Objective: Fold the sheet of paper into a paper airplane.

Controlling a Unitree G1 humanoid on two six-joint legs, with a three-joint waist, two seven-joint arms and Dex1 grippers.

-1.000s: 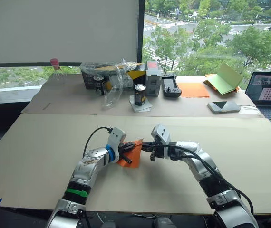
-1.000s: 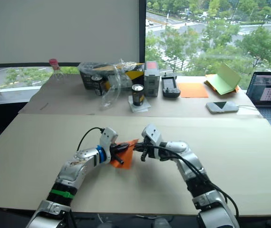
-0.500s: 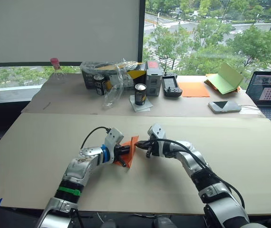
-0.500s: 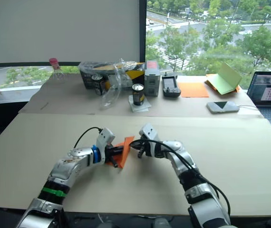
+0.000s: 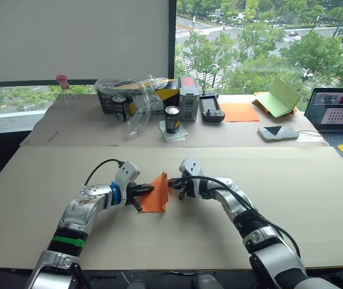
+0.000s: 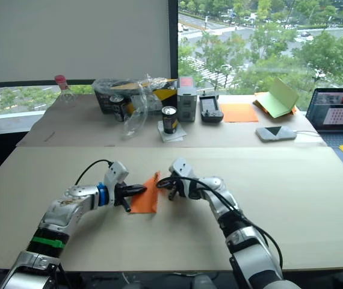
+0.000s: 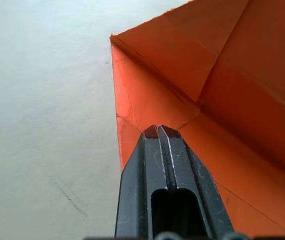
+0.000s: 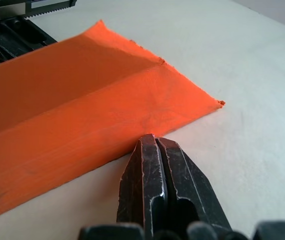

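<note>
Near field: the left gripper (image 5: 140, 194) at nine o'clock, fingers pressed together on the sheet of paper (image 5: 154, 195), a partly folded orange piece lying at the centre of the near table (image 5: 292, 198). At three o'clock, the right gripper (image 5: 174, 185), fingers closed with nothing between them, its tip at the paper's edge. The step appears to be setting a crease: it is best done by pinning one side and sliding along the fold line, flaps aligned. Far field, twelve o'clock: a can (image 5: 171, 119); far right, a green booklet (image 5: 281, 96).
</note>
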